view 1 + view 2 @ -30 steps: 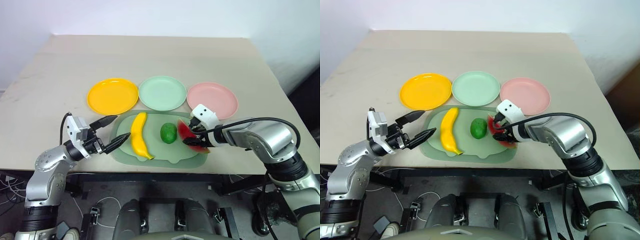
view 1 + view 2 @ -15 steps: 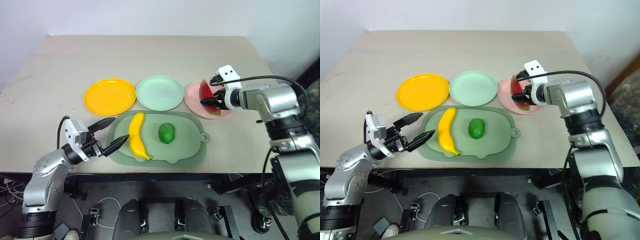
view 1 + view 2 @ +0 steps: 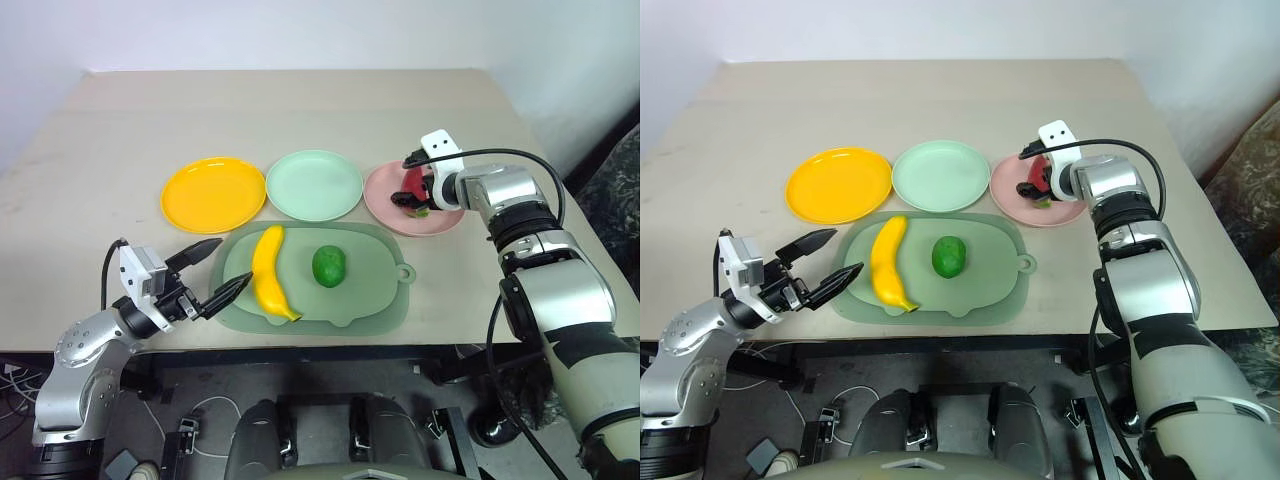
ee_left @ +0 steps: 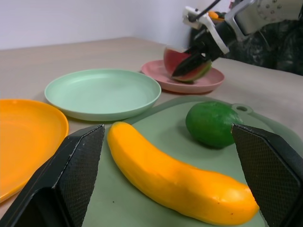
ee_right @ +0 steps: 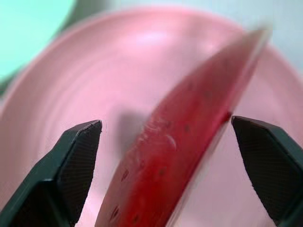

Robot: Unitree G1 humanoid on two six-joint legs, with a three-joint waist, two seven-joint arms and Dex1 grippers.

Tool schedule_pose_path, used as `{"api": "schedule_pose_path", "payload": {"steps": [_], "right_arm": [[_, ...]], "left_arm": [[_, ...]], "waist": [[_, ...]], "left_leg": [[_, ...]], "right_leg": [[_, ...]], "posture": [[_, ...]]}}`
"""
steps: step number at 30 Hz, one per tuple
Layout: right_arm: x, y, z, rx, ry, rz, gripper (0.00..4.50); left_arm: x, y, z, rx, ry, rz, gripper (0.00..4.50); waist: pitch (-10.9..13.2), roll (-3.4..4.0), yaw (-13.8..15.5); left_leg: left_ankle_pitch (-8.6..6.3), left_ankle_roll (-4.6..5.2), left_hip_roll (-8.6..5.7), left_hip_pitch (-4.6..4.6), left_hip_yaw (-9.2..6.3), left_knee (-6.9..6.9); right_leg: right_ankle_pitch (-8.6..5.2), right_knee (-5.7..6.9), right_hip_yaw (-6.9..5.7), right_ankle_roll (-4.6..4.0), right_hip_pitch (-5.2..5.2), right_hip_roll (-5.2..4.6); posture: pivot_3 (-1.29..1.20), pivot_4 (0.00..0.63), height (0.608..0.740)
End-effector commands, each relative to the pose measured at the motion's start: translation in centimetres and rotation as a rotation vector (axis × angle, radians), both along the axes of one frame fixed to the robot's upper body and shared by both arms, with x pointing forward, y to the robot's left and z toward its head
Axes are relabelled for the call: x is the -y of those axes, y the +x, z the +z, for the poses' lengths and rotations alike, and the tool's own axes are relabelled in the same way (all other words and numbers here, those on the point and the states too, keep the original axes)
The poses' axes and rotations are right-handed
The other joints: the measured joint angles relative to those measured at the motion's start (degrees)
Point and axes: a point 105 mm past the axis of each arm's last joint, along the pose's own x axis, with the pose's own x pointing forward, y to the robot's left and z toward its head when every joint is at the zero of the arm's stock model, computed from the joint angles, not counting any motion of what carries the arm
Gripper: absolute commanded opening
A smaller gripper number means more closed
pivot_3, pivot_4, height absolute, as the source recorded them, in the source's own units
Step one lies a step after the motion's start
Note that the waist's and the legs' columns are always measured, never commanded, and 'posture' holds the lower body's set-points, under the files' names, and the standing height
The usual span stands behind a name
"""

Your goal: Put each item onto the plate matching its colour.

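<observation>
- At the lower left of the left eye view you have the left gripper [image 3: 212, 269], its two black fingers spread apart and holding nothing. It sits just off the left edge of the tray [image 3: 372, 300], tips pointing toward the banana [image 3: 268, 272].
- Left of centre, in the row of three plates across the middle of the frame, you see the yellow-orange plate [image 3: 213, 194] with nothing on it.
- Below that row lies the pale-green tray. The banana lies lengthwise on the tray's left part, and the dark-green fruit [image 3: 329, 265] sits near the tray's centre, apart from the banana.
- In the centre of the frame, the mint-green plate [image 3: 314, 184] is bare too, just above the tray's upper edge.
- Right of centre is the pink plate [image 3: 441, 217], and the watermelon wedge [image 3: 411, 190] is on it, standing on its rind.
- At the pink plate you have the right gripper [image 3: 421, 190], reaching in from the right side of the frame. In the right wrist view its fingers stand wide to either side of the wedge's red face and do not touch it, so its grip is open.
- In the left wrist view you can see a black finger of that right gripper lying across the front of the wedge.
- All of this rests on the beige table [image 3: 280, 110].
</observation>
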Motion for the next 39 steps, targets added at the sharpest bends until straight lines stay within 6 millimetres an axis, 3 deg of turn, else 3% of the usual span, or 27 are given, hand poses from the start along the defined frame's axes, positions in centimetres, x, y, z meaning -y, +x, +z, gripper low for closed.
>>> {"api": "schedule_pose_path", "payload": {"steps": [1, 4, 7, 13, 17, 20, 23, 27, 39], "right_arm": [[-0.8, -0.1, 5.1, 0.151, 0.114, 0.081, 4.47], [-1.2, -2.0, 7.4, 0.203, 0.243, 0.171, 4.47], [-2.4, -4.7, 8.4, 0.238, 0.302, 0.268, 4.47], [-6.7, -11.8, 8.2, 0.257, 0.480, 0.539, 4.47], [-8.8, -15.1, 5.7, 0.144, 0.603, 0.624, 4.47], [-9.5, -15.6, 4.4, 0.099, 0.682, 0.584, 4.47], [-9.9, -15.2, 1.5, 0.018, 0.620, 0.506, 4.47], [-10.8, -14.3, -0.7, -0.039, 0.618, 0.414, 4.47], [-13.0, -14.6, -4.3, -0.205, 0.531, 0.384, 4.47]], "left_arm": [[-0.4, -0.4, 1.3, 0.045, 0.000, 0.011, 4.50], [-0.6, -0.3, 1.4, 0.044, 0.002, 0.017, 4.50], [-0.7, -0.2, 1.4, 0.043, 0.006, 0.017, 4.50], [-0.8, 0.2, 1.4, 0.038, 0.010, 0.004, 4.50], [-0.9, 0.4, 1.4, 0.037, 0.014, -0.002, 4.50], [-0.8, 0.4, 1.4, 0.037, 0.015, -0.006, 4.50], [-0.9, 0.5, 1.6, 0.045, 0.013, -0.002, 4.50], [-0.8, 0.3, 1.4, 0.038, 0.017, -0.003, 4.50], [-0.9, 0.3, 1.8, 0.065, 0.009, 0.029, 4.50]], "waist": [[0.0, 0.03, 0.0], [0.0, 0.05, 0.2], [0.0, 0.04, 0.3], [0.0, 0.03, 0.2], [0.0, 0.02, 0.2], [0.0, -0.02, 0.2], [0.0, -0.03, 0.4], [0.0, -0.03, 0.2], [0.0, -0.03, 0.1]], "left_leg": [[0.00, 0.00, 0.00, -0.01, 0.00, 0.00], [0.00, 0.00, 0.01, -0.03, -0.04, 0.00], [0.00, 0.00, 0.01, -0.02, -0.10, -0.01], [0.00, 0.00, 0.02, 0.03, -0.11, -0.02], [0.00, 0.00, 0.02, 0.03, -0.14, -0.04], [-0.01, 0.00, 0.01, 0.08, -0.18, -0.02], [-0.03, 0.03, -0.02, 0.06, -0.18, -0.01], [-0.03, 0.03, -0.02, 0.07, -0.17, -0.03], [-0.02, 0.03, -0.01, 0.06, -0.17, -0.03]], "right_leg": [[0.00, 0.00, 0.01, 0.00, -0.01, 0.00], [0.00, -0.02, 0.01, 0.00, -0.02, 0.00], [0.00, -0.07, -0.01, 0.00, 0.03, -0.01], [0.00, -0.03, -0.01, -0.01, 0.04, -0.01], [0.00, -0.07, -0.03, -0.01, 0.09, 0.01], [0.01, -0.07, -0.05, -0.01, 0.15, 0.00], [0.01, -0.07, -0.05, -0.01, 0.15, -0.04], [0.00, -0.07, -0.05, -0.02, 0.13, -0.03], [0.00, -0.07, -0.04, -0.02, 0.12, 0.00]], "posture": [[0.00, 0.150, 0.695], [0.00, 0.150, 0.695], [0.00, 0.150, 0.695], [0.00, 0.150, 0.695], [0.00, 0.150, 0.695], [0.00, 0.150, 0.695], [0.00, 0.150, 0.695], [0.00, 0.150, 0.695], [0.00, 0.150, 0.695]]}}
